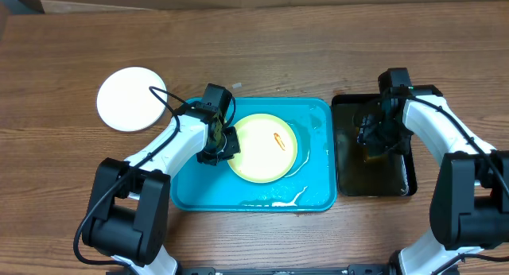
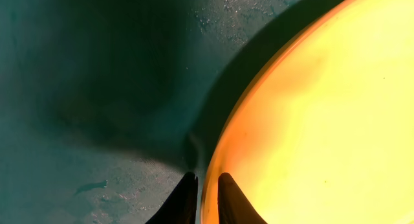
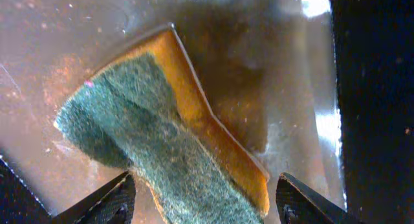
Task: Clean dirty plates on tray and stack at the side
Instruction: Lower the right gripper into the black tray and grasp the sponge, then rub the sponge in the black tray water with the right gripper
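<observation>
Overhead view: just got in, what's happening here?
The left tool is pinching the rim of the yellow plate, which lies in the blue tray with an orange smear not yet cleaned. The right tool stands open astride the sponge in the black tray. One white plate sits on the table beyond the tray's left end.

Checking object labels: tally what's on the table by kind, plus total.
Round flat plates: 2 (white plate, pale yellow plate)
Trays: 2 (turquoise plastic tray, black tray)
Green-and-yellow sponge: 1
Total: 5
Another plate hidden under the yellow one: cannot tell.
</observation>
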{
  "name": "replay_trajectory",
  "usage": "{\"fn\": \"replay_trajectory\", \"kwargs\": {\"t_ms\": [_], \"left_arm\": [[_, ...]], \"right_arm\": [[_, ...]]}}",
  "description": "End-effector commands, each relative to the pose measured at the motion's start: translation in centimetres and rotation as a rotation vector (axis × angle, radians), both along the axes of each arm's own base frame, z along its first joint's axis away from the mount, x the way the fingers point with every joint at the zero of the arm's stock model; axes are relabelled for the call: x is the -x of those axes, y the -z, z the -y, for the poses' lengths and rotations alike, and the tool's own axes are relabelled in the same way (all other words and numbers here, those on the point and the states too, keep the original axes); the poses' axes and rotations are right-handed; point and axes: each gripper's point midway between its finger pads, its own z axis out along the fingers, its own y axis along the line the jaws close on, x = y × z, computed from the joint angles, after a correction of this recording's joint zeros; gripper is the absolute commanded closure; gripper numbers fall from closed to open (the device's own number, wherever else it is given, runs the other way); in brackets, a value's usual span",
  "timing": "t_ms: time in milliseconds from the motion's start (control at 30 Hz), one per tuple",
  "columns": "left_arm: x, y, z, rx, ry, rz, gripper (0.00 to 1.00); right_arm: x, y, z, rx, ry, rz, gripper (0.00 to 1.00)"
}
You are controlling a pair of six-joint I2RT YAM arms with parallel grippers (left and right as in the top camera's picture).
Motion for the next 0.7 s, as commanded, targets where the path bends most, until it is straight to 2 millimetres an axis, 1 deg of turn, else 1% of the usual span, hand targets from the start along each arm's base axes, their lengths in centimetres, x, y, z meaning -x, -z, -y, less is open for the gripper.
{"fn": "replay_trajectory", "kwargs": {"t_ms": [0,67,133,167,233,267,333,367,467,667], "left_arm": [[0.4,0.6,0.1,-0.004,0.024,-0.018,0.85],[0.4,0.6,0.1,-0.003,0.024,-0.018,0.85],[0.4,0.6,0.1,-0.003,0.024,-0.018,0.85],[0.4,0.6,0.1,-0.004,0.024,-0.017,0.85],[0.4,0.6,0.1,-0.004,0.024,-0.018,0.85],[0.4,0.6,0.1,-0.004,0.024,-0.018,0.85],[0.4,0.6,0.1,-0.004,0.024,-0.017,0.85],[0.4,0.6,0.1,-0.004,0.024,-0.017,0.85],[0.4,0.6,0.1,-0.003,0.024,-0.017,0.85],[0.4,0.6,0.1,-0.004,0.024,-0.019,0.85]], "right_arm": [[-0.3,-0.2,-0.2,-0.006,-0.021,0.017,0.31],[0.2,0.7,-1.3,-0.068,-0.022,0.011,0.35],[0.7,1.3,-1.8,-0.099,-0.023,0.006,0.38],[0.9,1.4,-1.9,-0.103,-0.023,-0.002,0.41],[1.7,1.6,-1.9,-0.104,-0.019,-0.028,0.51],[2.0,1.6,-1.9,-0.106,-0.013,-0.040,0.53],[2.4,1.5,-2.2,-0.122,-0.012,-0.058,0.51],[2.4,1.4,-2.3,-0.131,-0.011,-0.062,0.49],[2.2,1.2,-2.4,-0.135,-0.012,-0.057,0.45],[2.3,1.2,-1.8,-0.101,-0.012,-0.059,0.45]]}}
